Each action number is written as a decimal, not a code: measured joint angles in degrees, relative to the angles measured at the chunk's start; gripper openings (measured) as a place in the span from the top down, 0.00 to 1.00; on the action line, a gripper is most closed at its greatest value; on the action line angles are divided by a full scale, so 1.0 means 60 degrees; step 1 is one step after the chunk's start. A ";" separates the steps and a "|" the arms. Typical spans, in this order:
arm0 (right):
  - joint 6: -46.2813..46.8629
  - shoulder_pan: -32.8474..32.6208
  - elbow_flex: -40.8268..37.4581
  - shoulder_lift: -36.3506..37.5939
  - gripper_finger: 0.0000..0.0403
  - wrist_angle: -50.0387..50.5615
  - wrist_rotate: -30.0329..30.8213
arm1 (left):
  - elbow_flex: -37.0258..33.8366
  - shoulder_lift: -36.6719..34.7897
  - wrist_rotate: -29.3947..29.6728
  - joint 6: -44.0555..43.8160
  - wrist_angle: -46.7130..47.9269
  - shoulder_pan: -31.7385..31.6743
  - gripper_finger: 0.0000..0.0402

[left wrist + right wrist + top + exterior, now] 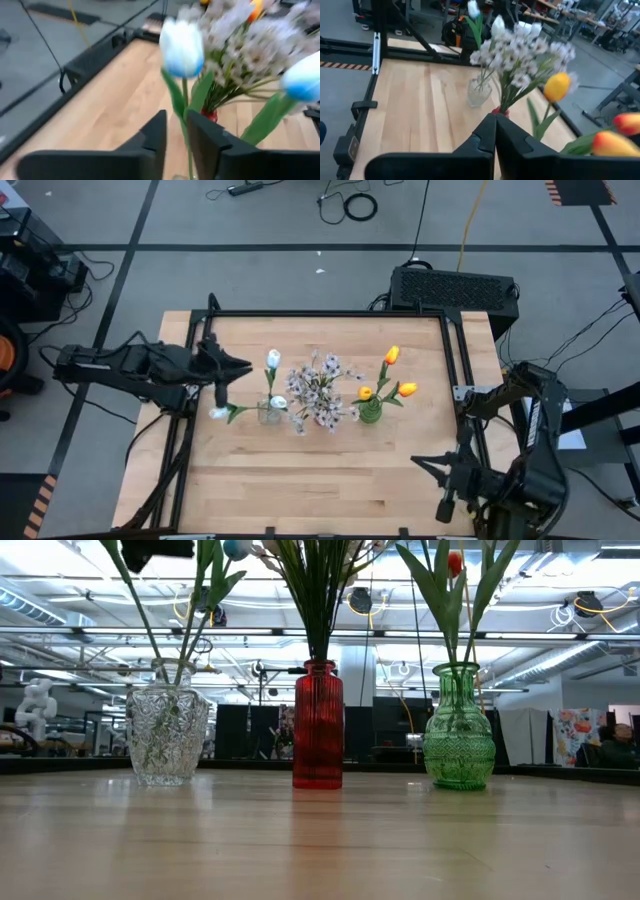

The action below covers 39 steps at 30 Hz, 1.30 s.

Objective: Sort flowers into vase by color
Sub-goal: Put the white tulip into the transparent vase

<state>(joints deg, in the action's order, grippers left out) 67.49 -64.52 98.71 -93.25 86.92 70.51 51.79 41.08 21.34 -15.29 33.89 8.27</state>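
Reaching for a white tulip stem (187,145), left gripper (176,137) over clear vase (167,735)

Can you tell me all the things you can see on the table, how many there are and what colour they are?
Clear glass vase: one, see-through, on the left arm's side of the row.
Red vase: one, red, in the middle.
Green vase: one, green, on the right arm's side.
White-blue tulips: three, white to pale blue, at the clear glass vase.
Pink-white blossom sprays: a bunch, too many to count, in the red vase.
Orange-yellow tulips: three, in the green vase.
Table: one, light wood, with a black frame.
Left hand: one, dark, by the white-blue tulips, with nothing between its fingers.
Right hand: one, dark, shut, at the table's near right corner, holding nothing.
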 joint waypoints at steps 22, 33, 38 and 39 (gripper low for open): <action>-0.0099 -0.0057 -0.0432 0.0087 1.00 -0.0520 -0.0001 | -0.1569 0.0040 0.0046 -0.0076 -0.3112 0.0000 0.57; -0.0106 -0.0061 -0.0432 0.0087 1.00 -0.0530 -0.0006 | -0.1547 0.0182 -0.0580 0.0404 -0.3752 0.0004 0.57; -0.0106 -0.0061 -0.0428 0.0087 1.00 -0.0533 -0.0006 | -0.1544 0.0485 -0.0386 0.0647 -0.3828 0.0011 0.57; -0.0106 -0.0061 -0.0428 0.0087 1.00 -0.0533 -0.0006 | -0.1544 0.0558 -0.0248 0.0652 -0.3785 0.0011 0.57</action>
<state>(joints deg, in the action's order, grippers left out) 66.85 -64.88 96.14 -92.73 83.72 70.48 42.52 44.42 19.85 -11.38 11.18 8.34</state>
